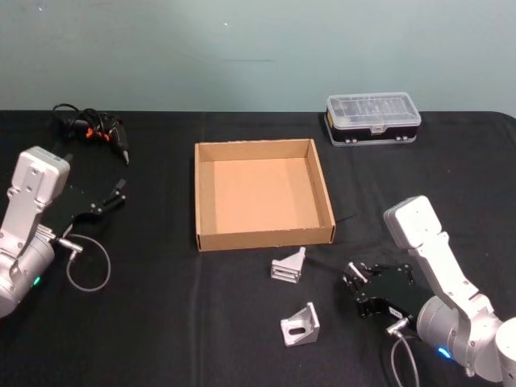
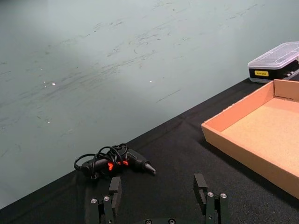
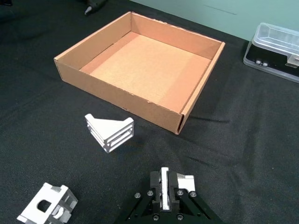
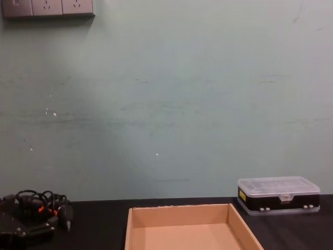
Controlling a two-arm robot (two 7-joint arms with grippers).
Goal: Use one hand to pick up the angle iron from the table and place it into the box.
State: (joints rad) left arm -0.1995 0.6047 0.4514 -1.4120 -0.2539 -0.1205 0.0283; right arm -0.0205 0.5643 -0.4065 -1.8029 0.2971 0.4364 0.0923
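My right gripper [image 1: 352,278] hangs low over the black table [image 1: 161,322], in front of the box's right corner. In the right wrist view its fingers [image 3: 156,184] are shut on a silver angle iron [image 3: 187,182]. Two more angle irons lie on the table, one [image 1: 289,266] just before the box's front wall and one [image 1: 300,324] nearer to me. The tan cardboard box [image 1: 266,236] sits empty at the table's middle. My left gripper [image 1: 113,196] is parked at the left, open and empty [image 2: 158,189].
A small black case with a clear lid [image 1: 373,117] stands at the back right, behind the box. A black tool with orange parts and a coiled cord [image 1: 93,129] lies at the back left. A cable loop [image 1: 89,266] hangs beside my left arm.
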